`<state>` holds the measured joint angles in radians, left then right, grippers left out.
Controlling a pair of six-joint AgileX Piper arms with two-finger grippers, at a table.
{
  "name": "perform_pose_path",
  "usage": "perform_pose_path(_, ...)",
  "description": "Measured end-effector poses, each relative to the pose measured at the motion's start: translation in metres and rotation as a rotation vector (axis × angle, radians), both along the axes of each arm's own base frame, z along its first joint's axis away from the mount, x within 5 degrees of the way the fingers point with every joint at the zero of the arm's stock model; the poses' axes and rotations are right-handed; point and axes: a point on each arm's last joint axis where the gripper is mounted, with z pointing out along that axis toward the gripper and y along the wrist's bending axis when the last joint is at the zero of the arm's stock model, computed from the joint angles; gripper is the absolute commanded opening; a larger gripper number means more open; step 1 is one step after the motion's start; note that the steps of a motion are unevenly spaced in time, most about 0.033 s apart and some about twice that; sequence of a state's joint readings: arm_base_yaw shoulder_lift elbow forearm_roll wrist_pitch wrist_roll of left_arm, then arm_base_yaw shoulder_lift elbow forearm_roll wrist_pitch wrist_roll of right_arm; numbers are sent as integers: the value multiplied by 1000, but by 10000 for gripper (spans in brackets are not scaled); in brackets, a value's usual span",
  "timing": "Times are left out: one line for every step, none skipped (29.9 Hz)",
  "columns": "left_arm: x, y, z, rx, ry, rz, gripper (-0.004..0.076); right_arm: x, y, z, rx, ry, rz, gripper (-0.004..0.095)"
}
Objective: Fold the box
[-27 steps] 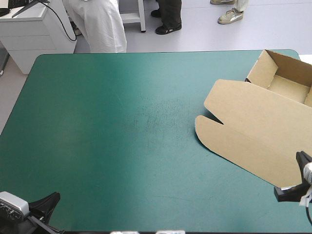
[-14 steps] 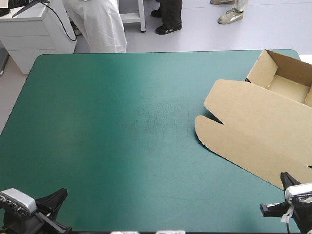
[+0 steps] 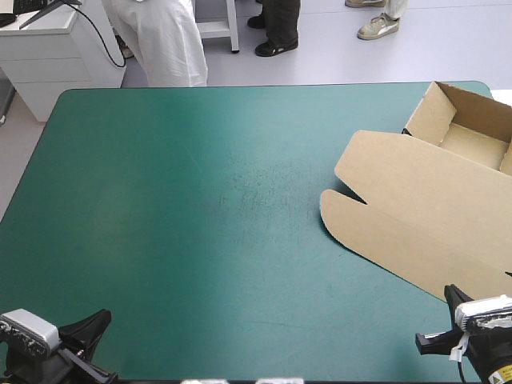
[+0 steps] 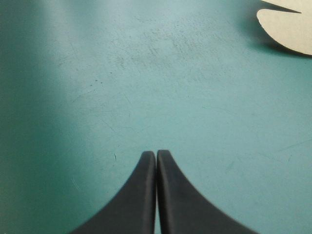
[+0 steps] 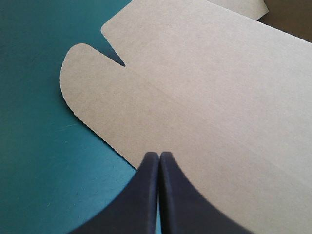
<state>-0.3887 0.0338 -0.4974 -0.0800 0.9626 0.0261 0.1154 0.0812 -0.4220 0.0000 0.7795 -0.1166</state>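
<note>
Two pincers sit at the near edge of the bench (image 3: 200, 200), one at each corner, and both have their black fingers pressed together into a single point with nothing between them.

The brown box (image 3: 424, 208) lies on the right side of the teal-green cover. Its open tray (image 3: 472, 132), walls raised, stands at the far right corner, and its lid (image 5: 209, 87) lies flat, stretching from the tray toward the near right edge. The lid's left end has a rounded flap (image 5: 83, 73) set off by a narrow notch (image 5: 117, 59).

The right pincer (image 5: 159, 155) is at the lid's near edge. In its own view the closed tip points onto the board right where the edge meets the cover, with the flat sheet spreading ahead of it. The tip does not touch the board.

The left pincer (image 4: 156, 153) is well apart from the box, with only bare, lightly scuffed cover under it and ahead of it. A curved bit of the flap shows far ahead and off to its right side.
</note>
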Motion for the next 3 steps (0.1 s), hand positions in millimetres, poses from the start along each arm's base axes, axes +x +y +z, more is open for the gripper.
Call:
perform_pose_path(0,0,0,0,0,0,-10,0,0,0,0,0,0,-22)
perform_pose_path(0,0,0,0,0,0,-10,0,0,0,0,-1,0,-22)
perform_pose_path(0,0,0,0,0,0,-10,0,0,0,0,-1,0,-22)
